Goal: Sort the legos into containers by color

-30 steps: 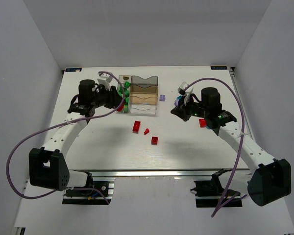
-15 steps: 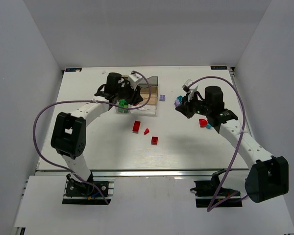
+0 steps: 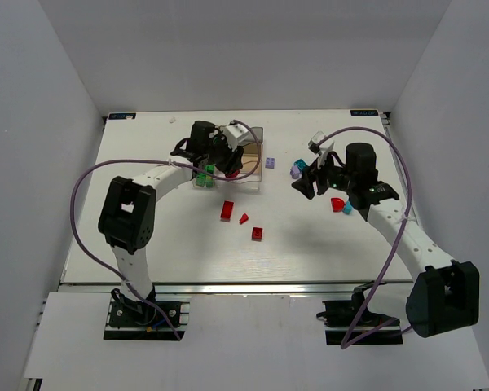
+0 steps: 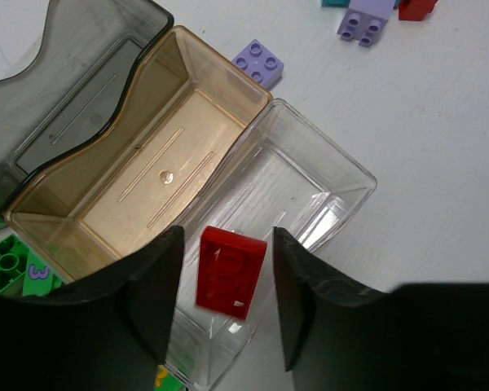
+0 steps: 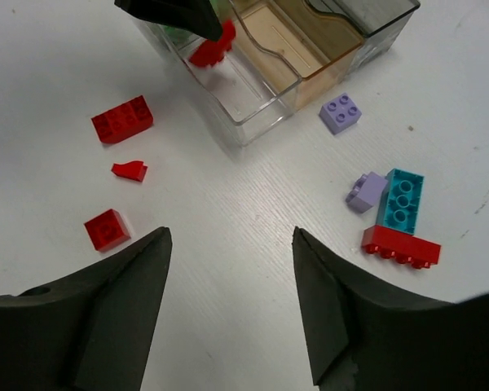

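Note:
My left gripper (image 4: 226, 241) hangs over the clear end compartment (image 4: 342, 167) of the containers (image 3: 259, 181). Its jaws are open, and a red lego (image 4: 231, 269) sits loose between the fingers with a gap on each side. Green legos (image 4: 4, 265) lie in the long compartment. My right gripper (image 5: 231, 234) is open over bare table with nothing between its fingers. To its right lie a lilac lego (image 5: 365, 192), a light blue one (image 5: 402, 199) and a red one (image 5: 401, 246). Three red legos (image 5: 122, 119) (image 5: 129, 170) (image 5: 107, 229) lie to its left.
A lilac lego (image 4: 258, 63) rests on the table just beside the tray's brown compartment (image 4: 163, 175). The dark compartment (image 4: 73, 90) next to it shows nothing inside. The left arm (image 3: 159, 175) reaches across the tray's left side. Purple cables loop over both arms.
My left arm swung right from the long compartment to the clear one, and its jaws widened off the red lego. My right gripper went from shut to open.

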`<control>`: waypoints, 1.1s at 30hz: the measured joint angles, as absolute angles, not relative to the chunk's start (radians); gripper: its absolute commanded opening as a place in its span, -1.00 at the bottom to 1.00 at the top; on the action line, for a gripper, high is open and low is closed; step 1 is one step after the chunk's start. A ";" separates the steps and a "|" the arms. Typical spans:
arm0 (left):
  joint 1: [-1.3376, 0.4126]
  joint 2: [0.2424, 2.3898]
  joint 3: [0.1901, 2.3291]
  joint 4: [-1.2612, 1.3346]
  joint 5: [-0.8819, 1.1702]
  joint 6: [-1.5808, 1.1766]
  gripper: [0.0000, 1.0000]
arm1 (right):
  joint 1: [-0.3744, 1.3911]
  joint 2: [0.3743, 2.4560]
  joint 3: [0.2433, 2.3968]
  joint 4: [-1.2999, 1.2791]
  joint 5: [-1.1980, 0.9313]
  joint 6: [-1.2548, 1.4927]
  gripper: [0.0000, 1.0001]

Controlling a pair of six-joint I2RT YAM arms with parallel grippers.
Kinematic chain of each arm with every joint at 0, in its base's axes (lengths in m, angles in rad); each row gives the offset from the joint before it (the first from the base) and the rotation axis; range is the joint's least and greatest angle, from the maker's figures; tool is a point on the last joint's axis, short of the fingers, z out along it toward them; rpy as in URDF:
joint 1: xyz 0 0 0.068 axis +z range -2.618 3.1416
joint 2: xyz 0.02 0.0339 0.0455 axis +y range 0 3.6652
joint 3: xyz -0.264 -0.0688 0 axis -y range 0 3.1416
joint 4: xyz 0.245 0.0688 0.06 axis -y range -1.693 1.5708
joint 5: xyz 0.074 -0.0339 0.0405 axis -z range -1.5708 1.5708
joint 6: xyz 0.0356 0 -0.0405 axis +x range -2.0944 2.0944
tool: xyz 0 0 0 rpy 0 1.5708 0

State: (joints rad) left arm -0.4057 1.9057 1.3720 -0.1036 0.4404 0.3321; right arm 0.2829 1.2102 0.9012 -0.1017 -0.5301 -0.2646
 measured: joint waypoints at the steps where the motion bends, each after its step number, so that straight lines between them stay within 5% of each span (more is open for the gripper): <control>1: -0.406 1.906 1.372 -0.103 0.433 0.332 0.26 | 0.279 1.210 0.901 -0.102 -0.535 -0.273 0.41; 7: -0.407 1.869 1.340 -0.068 0.398 0.301 0.26 | 0.266 1.193 0.875 -0.098 -0.576 -0.376 0.59; 12: -0.400 1.715 1.249 -0.076 0.369 0.164 -0.79 | 0.266 1.168 0.800 -0.079 -0.636 -0.710 0.79; 13: -0.398 1.673 1.242 -0.091 0.358 0.136 -0.81 | 0.266 1.167 0.787 -0.084 -0.641 -0.831 0.79; 14: -0.396 1.626 1.230 -0.101 0.349 0.113 -0.79 | 0.266 1.171 0.770 -0.095 -0.636 -0.942 0.79; 18: -0.390 1.353 1.082 -0.075 0.302 0.040 0.14 | 0.262 1.332 0.885 -0.259 -0.589 -1.299 0.66; 21: -0.388 1.119 0.927 -0.036 0.249 -0.002 0.35 | 0.250 1.562 1.131 -0.423 -0.549 -1.454 0.60; 33: -0.408 0.960 0.789 -0.021 0.088 -0.009 0.43 | 0.218 1.861 1.362 -0.575 -0.354 -1.687 0.76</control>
